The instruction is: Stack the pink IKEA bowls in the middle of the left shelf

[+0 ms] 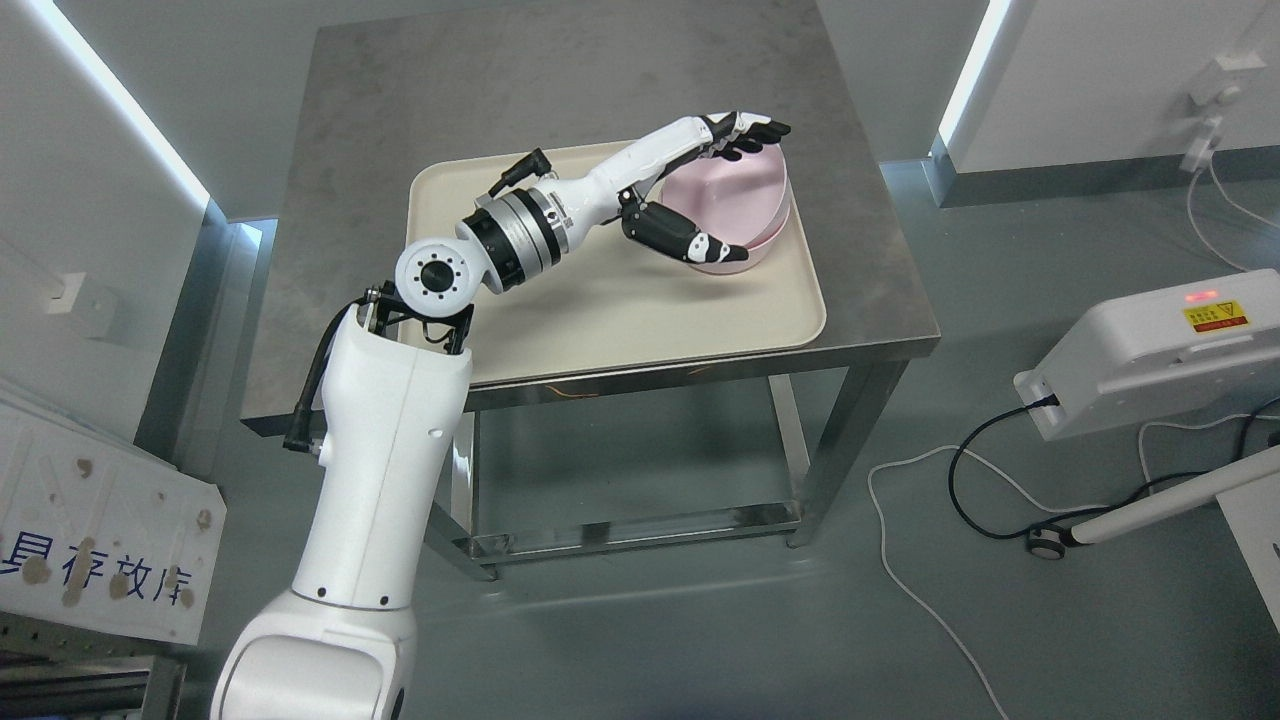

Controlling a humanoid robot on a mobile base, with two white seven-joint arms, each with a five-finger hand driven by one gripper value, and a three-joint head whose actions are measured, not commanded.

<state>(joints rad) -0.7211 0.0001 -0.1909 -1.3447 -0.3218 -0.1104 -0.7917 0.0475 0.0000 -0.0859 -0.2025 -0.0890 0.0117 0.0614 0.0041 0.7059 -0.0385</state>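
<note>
Pink bowls (pixel 742 205), nested in a short stack, sit at the far right corner of a beige tray (pixel 600 310) on a steel table (pixel 560 80). My left arm comes up from the lower left and reaches across the tray. The left hand (pixel 754 190) is open and straddles the stack's left side. Its fingers (pixel 745 130) stretch over the far rim, and its thumb (pixel 700 243) lies against the near wall. The bowls rest on the tray, not lifted. No shelf shows in this view.
A white box-shaped device (pixel 1150 350) with a red light stands on the floor at right, with cables (pixel 960 480) trailing from it. A white panel with blue characters (pixel 100 540) leans at lower left. The table has a lower rail (pixel 640 525).
</note>
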